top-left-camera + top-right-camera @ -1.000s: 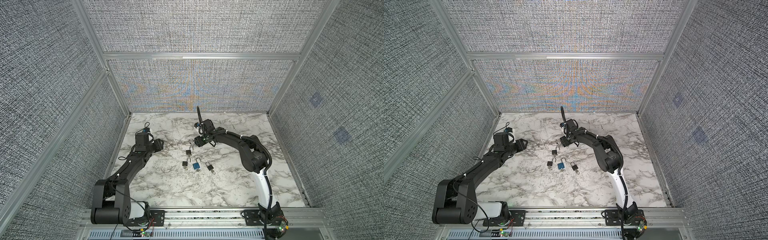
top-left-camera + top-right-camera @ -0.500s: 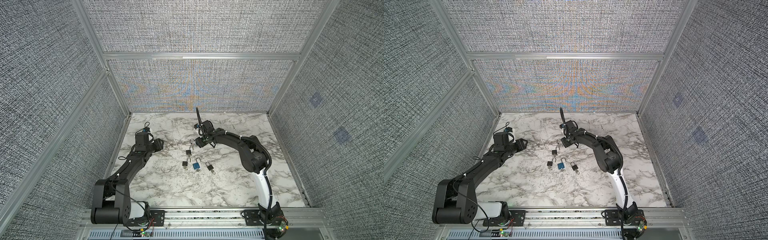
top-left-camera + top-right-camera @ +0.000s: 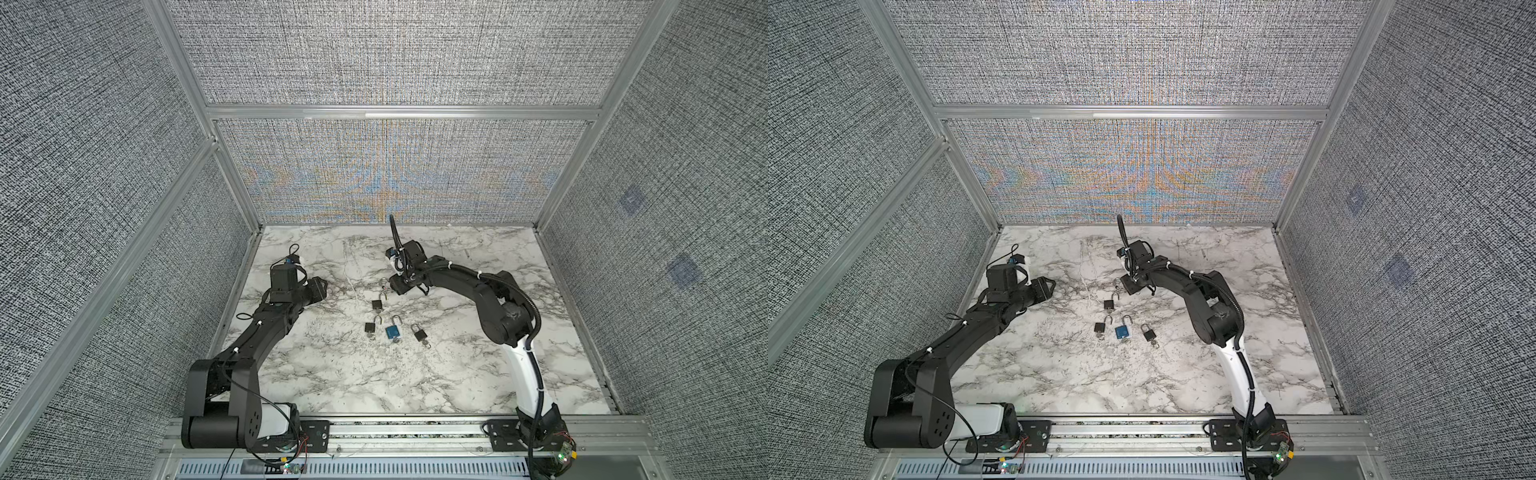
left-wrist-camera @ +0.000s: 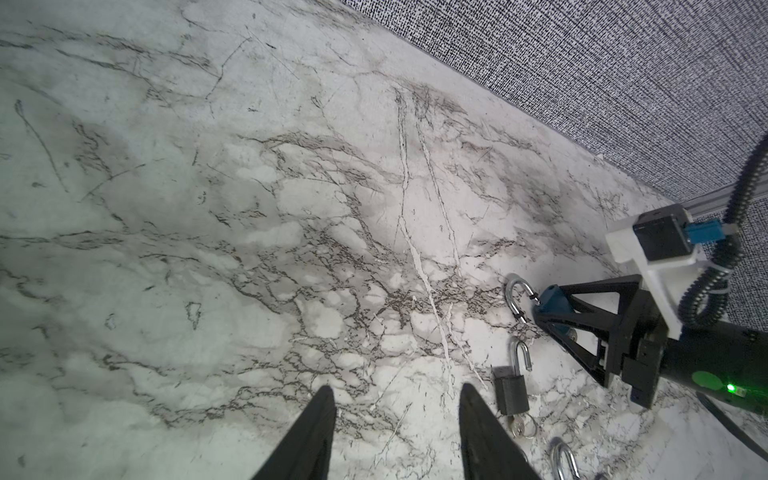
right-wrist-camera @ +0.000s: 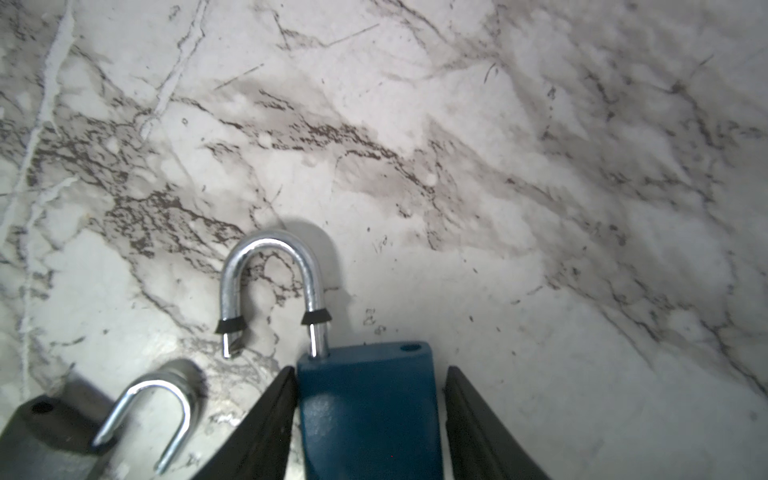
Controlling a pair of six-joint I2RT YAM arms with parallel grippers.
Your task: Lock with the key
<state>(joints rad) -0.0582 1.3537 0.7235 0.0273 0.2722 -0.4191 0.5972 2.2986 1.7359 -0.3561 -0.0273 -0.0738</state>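
Both arms are bent inward from the near rail (image 3: 407,428) over the marble table (image 3: 353,386). A row of three padlocks (image 3: 392,331) is laid just nearer than the lone black padlock (image 3: 377,304), at whose base a ringed key (image 4: 523,427) is seen. Left of that padlock, well apart, the left gripper (image 3: 322,286) is held well above the table, its fingers parted about halfway with nothing between them. Just beyond the padlock, the right gripper (image 5: 370,370) is reached across low around a blue padlock (image 5: 365,411) with its shackle open. One finger is touching the body, and a slight gap is seen at the other.
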